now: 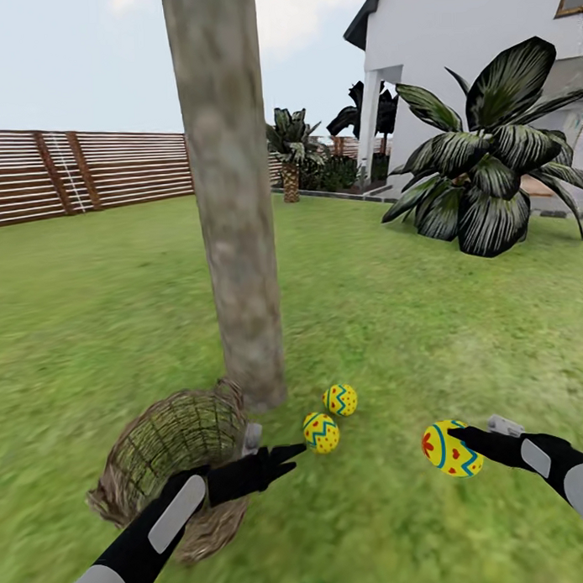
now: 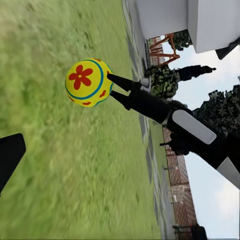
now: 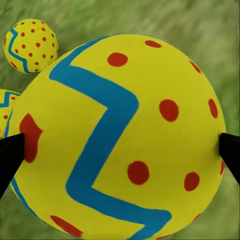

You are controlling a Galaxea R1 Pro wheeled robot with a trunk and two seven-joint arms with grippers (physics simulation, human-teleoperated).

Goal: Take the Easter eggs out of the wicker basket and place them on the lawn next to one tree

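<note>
**Third egg held over the grass near the tree**

The basket lies tipped on the lawn at 7 o'clock of the tree. The left gripper hovers beside it, jaws wide open, holding nothing. Two eggs rest at the trunk's 4 o'clock. At 3 o'clock from them, the right gripper clamps the third egg.

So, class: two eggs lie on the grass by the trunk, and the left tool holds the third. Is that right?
Not quite: the right tool, not the left, holds the third egg, as the head view shows. Two eggs do lie by the trunk.
</note>
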